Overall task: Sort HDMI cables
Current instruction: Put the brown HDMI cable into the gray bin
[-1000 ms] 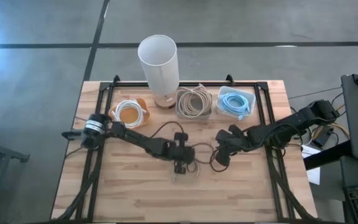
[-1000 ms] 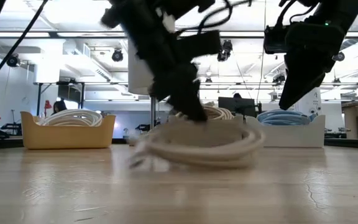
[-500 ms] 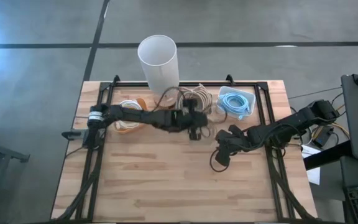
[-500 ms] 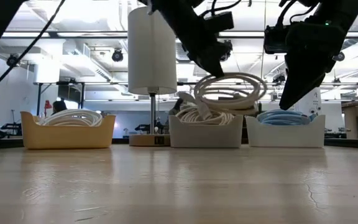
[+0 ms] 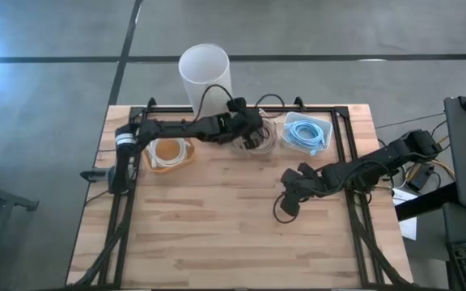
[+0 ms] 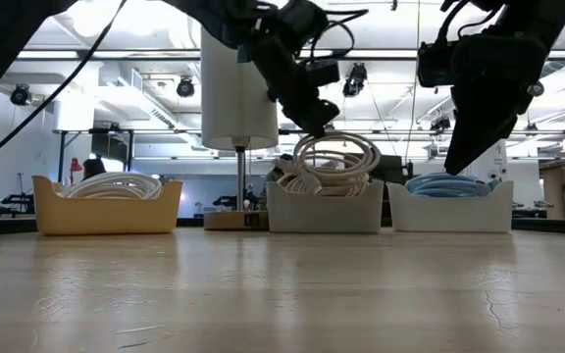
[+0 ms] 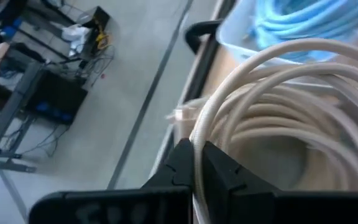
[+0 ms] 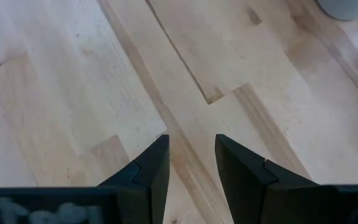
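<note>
Over grey tray [image 6: 324,206], left gripper [image 7: 197,163] pinches round beige coil [image 6: 336,155]

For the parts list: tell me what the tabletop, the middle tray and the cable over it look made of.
Tabletop: pale wood planks, matte, with visible grain and seams. Middle tray: probably plastic, smooth grey-white walls. Beige cable, held over the tray by the left hand: likely rubbery plastic sheath, smooth with a slight sheen.

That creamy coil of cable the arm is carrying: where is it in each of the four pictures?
High view: the beige coil sits under the left gripper, over the middle tray.
Low view: it hangs above the middle tray, centre of the picture.
Left wrist view: it fills the right half, pinched in the jaws.
Right wrist view: not in it.
Shared landmark: the light blue cables beside it.
</note>
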Available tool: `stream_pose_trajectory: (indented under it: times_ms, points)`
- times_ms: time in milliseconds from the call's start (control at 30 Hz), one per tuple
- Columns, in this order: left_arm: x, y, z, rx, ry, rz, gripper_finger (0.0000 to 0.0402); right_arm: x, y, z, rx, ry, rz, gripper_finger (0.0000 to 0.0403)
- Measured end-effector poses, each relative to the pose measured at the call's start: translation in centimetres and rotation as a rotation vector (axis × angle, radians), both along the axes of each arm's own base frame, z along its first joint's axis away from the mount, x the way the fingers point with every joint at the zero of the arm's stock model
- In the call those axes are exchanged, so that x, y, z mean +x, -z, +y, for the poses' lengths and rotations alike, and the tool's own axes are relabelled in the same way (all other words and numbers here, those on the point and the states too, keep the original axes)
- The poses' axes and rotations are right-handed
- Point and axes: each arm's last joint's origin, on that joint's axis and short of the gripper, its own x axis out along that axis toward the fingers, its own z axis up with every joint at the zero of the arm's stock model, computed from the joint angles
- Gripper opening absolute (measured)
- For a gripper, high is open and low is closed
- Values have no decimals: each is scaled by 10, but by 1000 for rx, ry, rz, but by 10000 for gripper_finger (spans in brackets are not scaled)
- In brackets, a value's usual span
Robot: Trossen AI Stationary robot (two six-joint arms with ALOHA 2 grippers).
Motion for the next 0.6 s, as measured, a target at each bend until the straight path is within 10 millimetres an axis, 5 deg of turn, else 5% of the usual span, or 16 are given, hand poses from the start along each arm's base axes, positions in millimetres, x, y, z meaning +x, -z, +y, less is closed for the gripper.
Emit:
stream_pose_trajectory:
  times_ms: [267, 600]
  points:
    - [-6, 0, 24, 31, -37, -17, 13, 0, 0, 0, -12, -27, 5, 123]
    - [-4, 4, 23, -2, -60, -107, 15, 0, 0, 0, -15, -30, 5, 123]
